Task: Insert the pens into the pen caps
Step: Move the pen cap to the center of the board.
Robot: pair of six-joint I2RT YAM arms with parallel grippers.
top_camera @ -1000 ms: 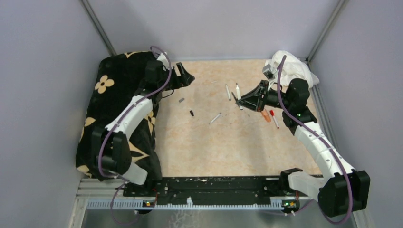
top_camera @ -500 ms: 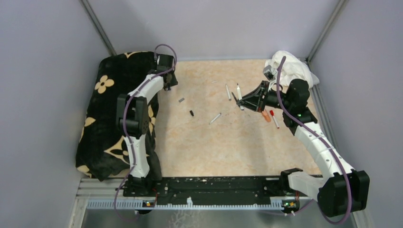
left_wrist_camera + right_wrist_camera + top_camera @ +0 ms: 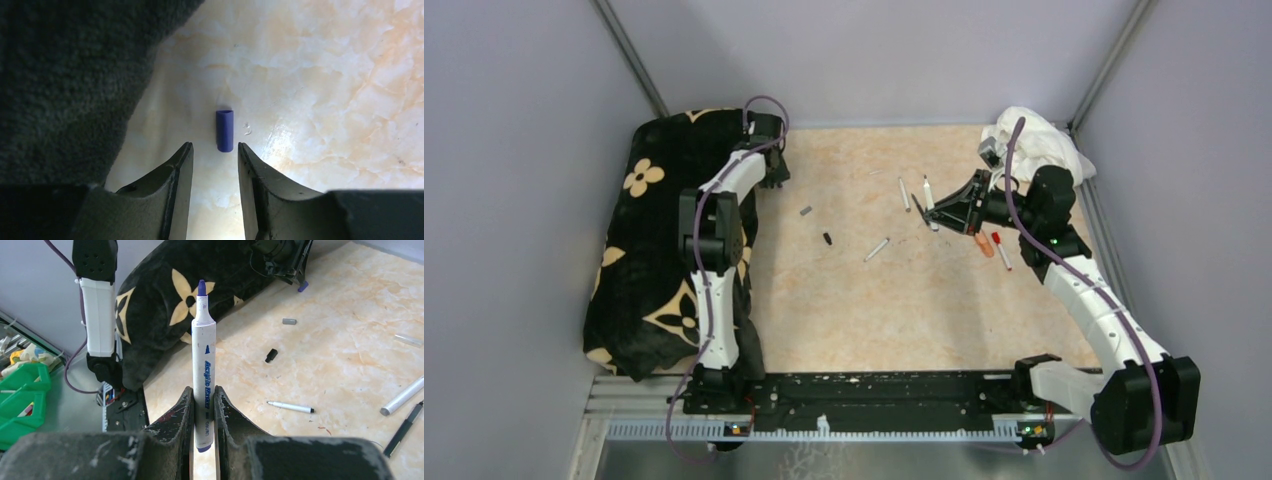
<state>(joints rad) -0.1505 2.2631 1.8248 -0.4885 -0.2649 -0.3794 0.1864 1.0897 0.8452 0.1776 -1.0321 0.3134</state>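
A small blue pen cap point(image 3: 224, 130) lies on the table beside the black cloth. My left gripper point(image 3: 214, 145) hovers over it, open, with the cap's near end just at the fingertips and untouched. In the top view this gripper point(image 3: 769, 172) is at the back left. My right gripper point(image 3: 203, 390) is shut on a white marker pen point(image 3: 204, 365) whose blue tip points up; in the top view it point(image 3: 934, 212) sits at the right. Loose pens point(image 3: 904, 193) point(image 3: 877, 249), a grey cap point(image 3: 806, 211) and a black cap point(image 3: 827, 239) lie between the arms.
A black flowered cloth point(image 3: 654, 230) covers the left side and borders the blue cap. A white cloth point(image 3: 1039, 135) is bunched at the back right. An orange highlighter point(image 3: 983, 245) and a red-capped pen point(image 3: 1001, 250) lie below the right gripper.
The left arm pulled its gripper leftward to the cloth's edge and lowered it; its jaws narrowed from wide open. The right arm held still with the marker.
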